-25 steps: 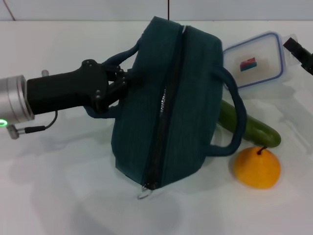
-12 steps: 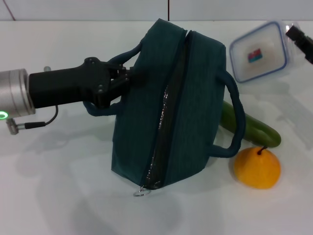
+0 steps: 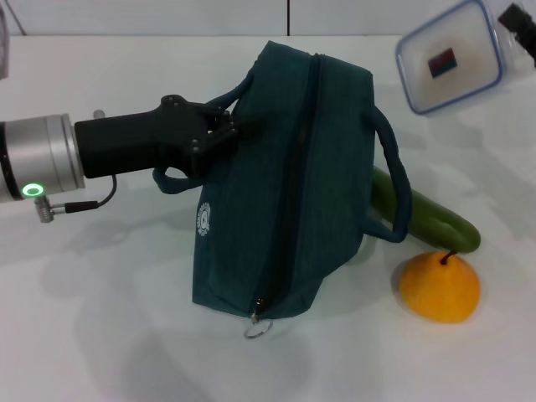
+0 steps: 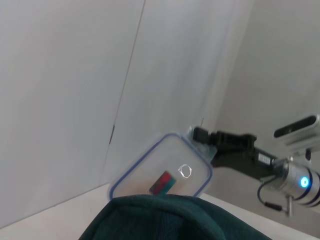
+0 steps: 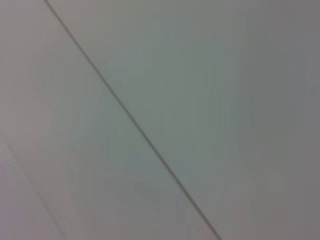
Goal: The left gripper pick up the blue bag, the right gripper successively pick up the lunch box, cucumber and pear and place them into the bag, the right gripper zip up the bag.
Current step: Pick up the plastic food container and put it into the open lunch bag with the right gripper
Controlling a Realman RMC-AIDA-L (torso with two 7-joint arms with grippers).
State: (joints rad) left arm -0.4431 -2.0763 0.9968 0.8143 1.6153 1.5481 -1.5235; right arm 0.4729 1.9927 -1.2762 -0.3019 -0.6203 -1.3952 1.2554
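Note:
The blue bag (image 3: 293,176) hangs tilted from my left gripper (image 3: 224,132), which is shut on its near handle and holds it lifted off the table. Its zip runs along the top with a ring pull (image 3: 255,330) at the low end. My right gripper (image 3: 512,18) at the top right edge is shut on the clear lunch box (image 3: 450,57) with a blue rim, held in the air; both also show in the left wrist view, lunch box (image 4: 160,175) and right gripper (image 4: 200,137). The cucumber (image 3: 427,213) and the orange-yellow pear (image 3: 440,287) lie on the table right of the bag.
The white table (image 3: 100,318) stretches left and in front of the bag. A wall with a dark vertical seam (image 3: 288,17) stands behind. The right wrist view shows only a plain grey surface with a line.
The lunch box has risen off the table toward the upper right in my right gripper. My left gripper has shifted the bag slightly sideways, and its low end hangs in about the same place.

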